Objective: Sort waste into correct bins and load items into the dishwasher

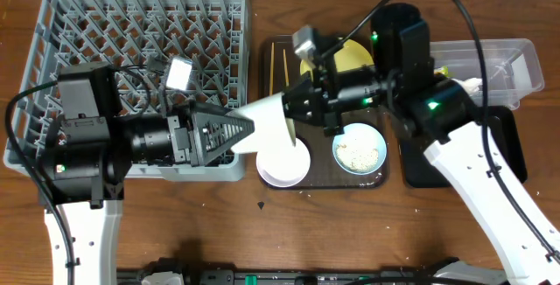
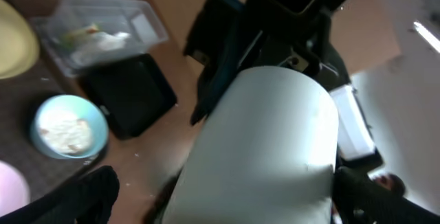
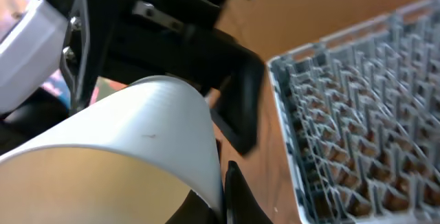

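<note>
Wooden table [image 1: 262,232], grey rack [image 1: 131,23], dark tray [image 1: 320,168] (cup [image 1: 271,123] held over its edge)

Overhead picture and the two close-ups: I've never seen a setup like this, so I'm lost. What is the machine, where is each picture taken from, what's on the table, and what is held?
Two robot arms work at a table. One picture looks down from above; the other two come from a camera on each wrist. On the table: a grey dish rack, a brown tray carrying a white bowl, a blue bowl of rice scraps, a yellow plate and chopsticks, plus a clear tub and a black tray. A pale cup is held between the left hand, whose fingers flank it, and the right hand; whether that one grips its rim is unclear.
</note>
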